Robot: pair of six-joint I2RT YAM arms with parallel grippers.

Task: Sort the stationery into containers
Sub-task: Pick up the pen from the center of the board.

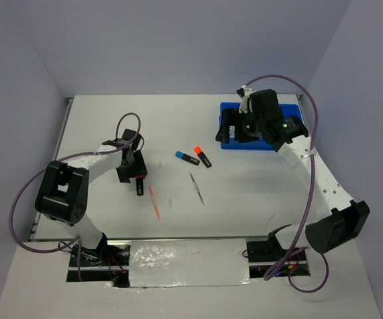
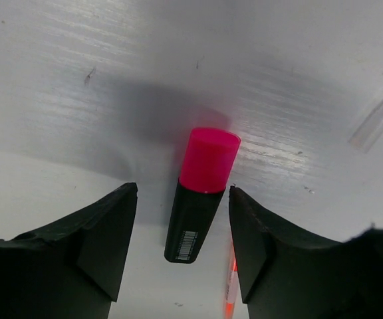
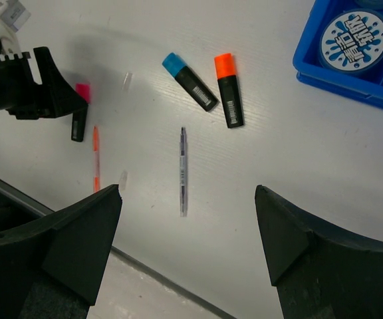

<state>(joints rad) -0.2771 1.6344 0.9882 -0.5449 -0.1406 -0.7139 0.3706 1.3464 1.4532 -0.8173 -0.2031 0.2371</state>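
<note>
One white table (image 1: 178,119), pale lilac walls (image 1: 178,40), blue tray (image 1: 245,146) far right

From above, the right arm (image 1: 271,123) covers most of the blue tray (image 1: 241,145), so what lies inside cannot be seen there. The left jaws hide the cap of the pink highlighter (image 1: 139,187). In the right wrist view the picture's corner cuts off most of the tray. In the left wrist view the orange pen (image 2: 230,298) peeks out beside one jaw and runs off the bottom edge. The writing on the highlighter is too small to read.
</note>
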